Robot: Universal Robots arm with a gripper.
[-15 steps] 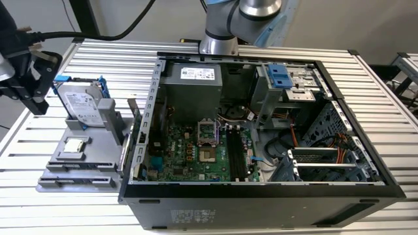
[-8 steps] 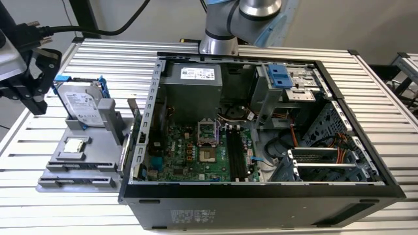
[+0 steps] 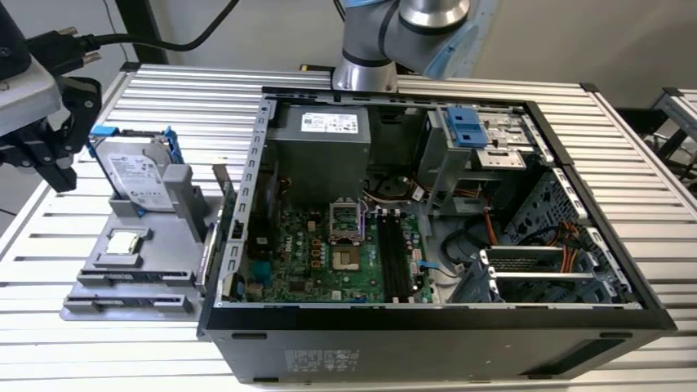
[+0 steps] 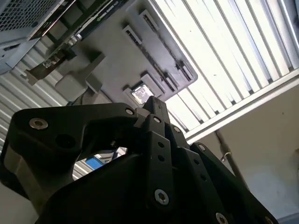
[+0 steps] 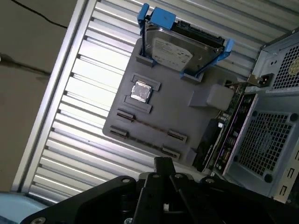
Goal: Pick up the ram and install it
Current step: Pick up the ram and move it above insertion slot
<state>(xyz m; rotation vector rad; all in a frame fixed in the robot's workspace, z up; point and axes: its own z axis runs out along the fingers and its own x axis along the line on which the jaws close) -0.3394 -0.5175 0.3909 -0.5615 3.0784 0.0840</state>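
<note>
The pincer (image 3: 55, 167) hangs over the left end of the counter (image 3: 196, 90), above the gray tray (image 5: 187, 116). It is closed, and I see nothing in it. The ram (image 5: 149, 126) seems to be the thin stick standing on its edge in a tray slot. It looks light, stiff and easy to break. I think it is best pinched on its two flat sides, near the middle. The open case (image 3: 436, 327) is on the right.

I work in what looks like a robotics lab or test workshop: a table (image 3: 185, 86) of ribbed aluminium slats carries an opened computer case (image 3: 436, 335), its motherboard (image 3: 316, 261) bare, beside a grey fixture tray (image 3: 130, 294) of loose parts.
</note>
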